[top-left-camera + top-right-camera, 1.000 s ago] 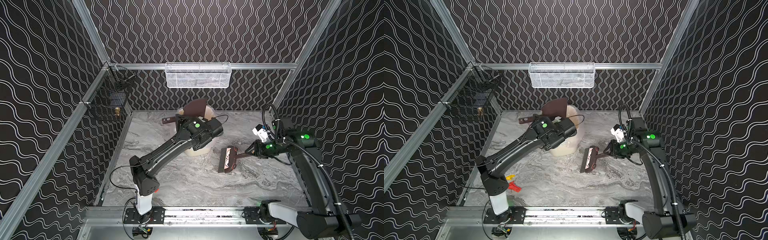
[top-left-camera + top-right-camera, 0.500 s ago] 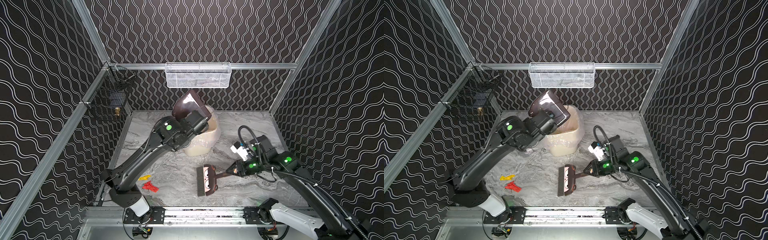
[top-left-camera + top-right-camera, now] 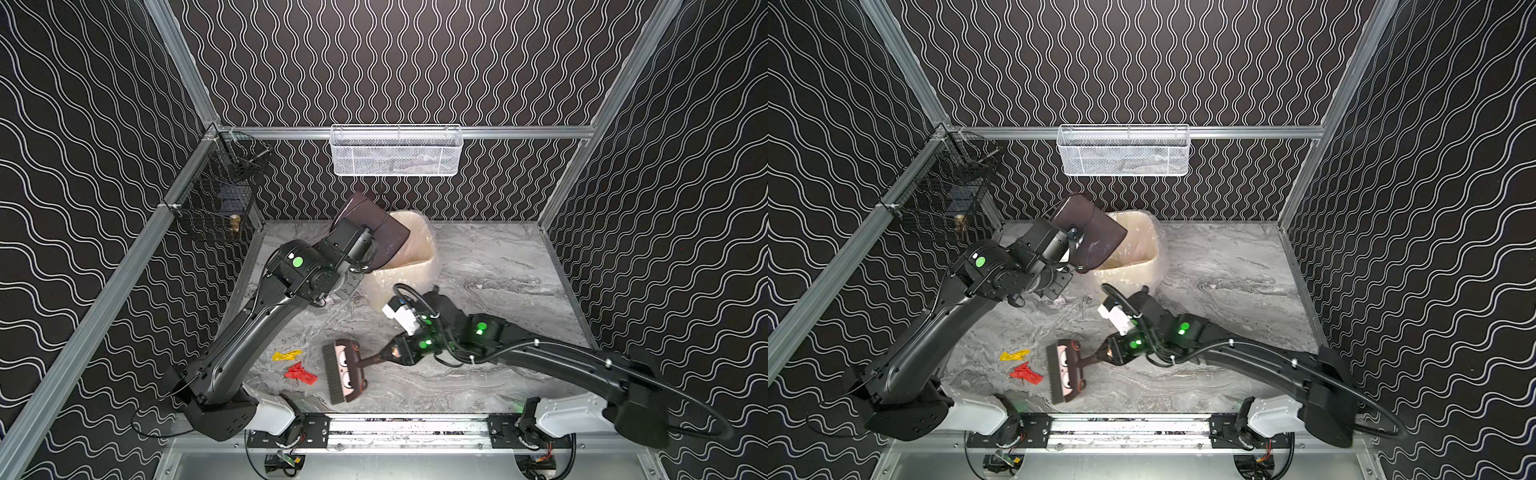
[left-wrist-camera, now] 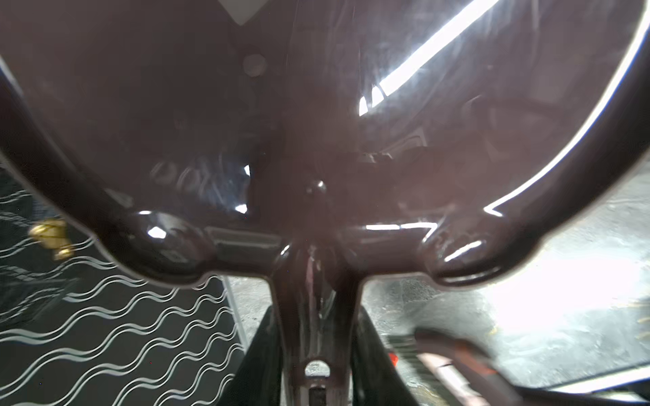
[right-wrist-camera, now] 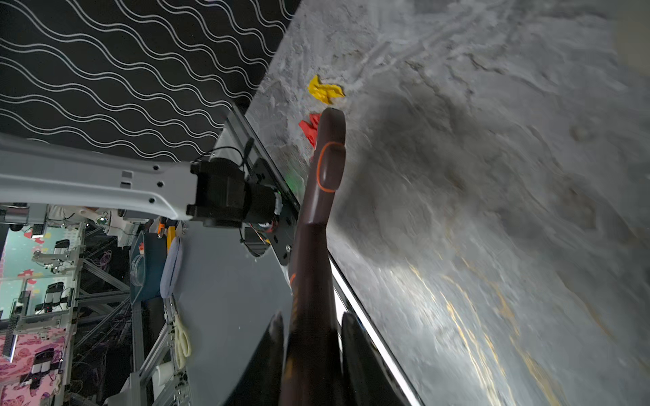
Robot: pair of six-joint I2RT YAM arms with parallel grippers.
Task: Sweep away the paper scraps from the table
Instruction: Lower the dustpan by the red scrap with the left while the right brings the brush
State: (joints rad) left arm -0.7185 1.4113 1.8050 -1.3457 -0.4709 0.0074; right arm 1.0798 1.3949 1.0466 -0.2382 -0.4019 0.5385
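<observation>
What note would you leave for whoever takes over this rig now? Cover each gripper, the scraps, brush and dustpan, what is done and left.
Left gripper: shut on the dustpan handle; dustpan raised, tilted over the bin rim.
Right gripper: shut on the brush handle; brush head low over the table, near its front edge.
Scraps: yellow scrap and red scrap lie on the table by the bristles, left of the brush in both top views.
Done: both tools in hand; the bin's contents cannot be seen.
Left: lower the dustpan, sweep both scraps in, tip them into the bin.
</observation>
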